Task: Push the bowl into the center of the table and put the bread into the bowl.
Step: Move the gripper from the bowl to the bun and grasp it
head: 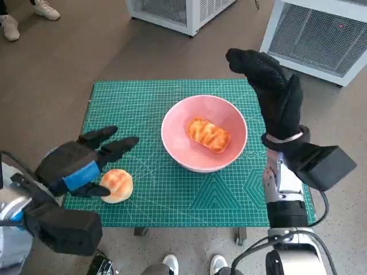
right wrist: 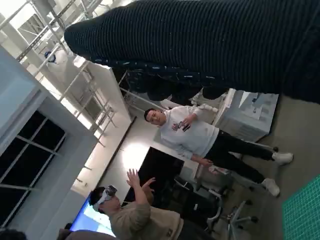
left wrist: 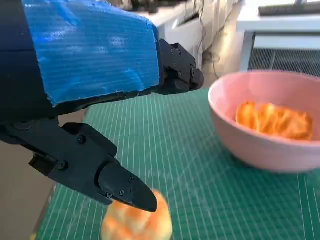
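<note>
On the green cutting mat (head: 172, 195), one bread (head: 207, 134) is seen in the pink bowl (head: 204, 133) near its middle; a round bun (head: 117, 185) lies beside the left hand (head: 80, 163), held spread and empty. The right hand (head: 274, 91) is raised, holding nothing.

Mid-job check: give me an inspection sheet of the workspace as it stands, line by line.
Surface: green cutting mat covers the small table.
Job's things: pink bowl near the mat's center, one bread already inside; a round bun lies on the mat near the left hand.
Clutter: nothing seen.
Hands: left hand just above the bun, fingers spread over it, not closed on it; right hand raised beside the bowl, holding nothing.
Cables: black cable by the right forearm.
Surroundings: white grilled units beyond the table; feet on the floor; people visible in the right wrist view.
</note>
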Tool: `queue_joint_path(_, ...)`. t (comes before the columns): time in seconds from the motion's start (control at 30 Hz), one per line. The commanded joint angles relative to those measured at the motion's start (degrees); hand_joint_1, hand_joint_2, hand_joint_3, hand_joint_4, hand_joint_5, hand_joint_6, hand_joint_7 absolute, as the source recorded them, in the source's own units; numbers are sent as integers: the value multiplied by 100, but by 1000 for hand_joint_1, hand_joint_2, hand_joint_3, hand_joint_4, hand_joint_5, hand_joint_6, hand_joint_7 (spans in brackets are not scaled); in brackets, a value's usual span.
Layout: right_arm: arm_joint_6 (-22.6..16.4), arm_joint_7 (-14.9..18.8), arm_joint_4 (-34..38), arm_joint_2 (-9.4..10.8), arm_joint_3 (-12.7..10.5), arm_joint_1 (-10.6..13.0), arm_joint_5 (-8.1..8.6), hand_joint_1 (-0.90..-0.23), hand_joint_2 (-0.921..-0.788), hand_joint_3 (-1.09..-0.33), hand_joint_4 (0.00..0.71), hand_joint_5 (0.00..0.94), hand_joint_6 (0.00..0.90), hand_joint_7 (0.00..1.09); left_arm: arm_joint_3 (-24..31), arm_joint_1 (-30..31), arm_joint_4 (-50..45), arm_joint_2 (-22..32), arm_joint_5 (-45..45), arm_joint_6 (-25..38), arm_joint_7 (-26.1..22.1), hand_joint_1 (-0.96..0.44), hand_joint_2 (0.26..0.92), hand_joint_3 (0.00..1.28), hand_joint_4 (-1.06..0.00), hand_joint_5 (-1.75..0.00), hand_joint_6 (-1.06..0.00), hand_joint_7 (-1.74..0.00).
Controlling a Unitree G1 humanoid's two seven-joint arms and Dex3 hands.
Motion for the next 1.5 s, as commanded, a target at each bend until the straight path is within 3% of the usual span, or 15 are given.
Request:
queue_joint_path(0.03, 39, 60, 86, 2, -8, 25, -35, -713, -921, -736, 221, 1, 44, 544, -47, 221, -69, 14, 29, 119, -60, -266, 712, 1, -213, -1, -301, -2)
queue_joint_path(0.73, 47, 9, 68, 3, 5, 19, -93, -710, -921, -742, 219, 0, 32, 564, -807, 223, 615, -224, 432, 515, 79, -194, 710, 3, -179, 0, -276, 0)
queue_joint_path(1.13, 44, -1, 28, 20, 21, 56, -109, -708, -921, -747, 220, 0, 26, 574, -1358, -378, 2667, -688, 593, -43, 1032, -77, 722, 6, -208, -12, -302, -12)
queue_joint_path(1.3, 52, 24, 17, 3, 8, 71, -83, -709, -921, -747, 219, 0, 25, 576, -1488, -435, 3010, -787, 788, -220, 1540, 0, 759, 17, -327, -27, -423, -37)
queue_joint_path(1.5, 45, 8, -17, 1, 12, 95, -99, -710, -921, -747, 220, 0, 21, 579, -1641, -473, 3254, -781, 1136, -398, 2106, 59, 836, 29, -584, -68, -715, -120)
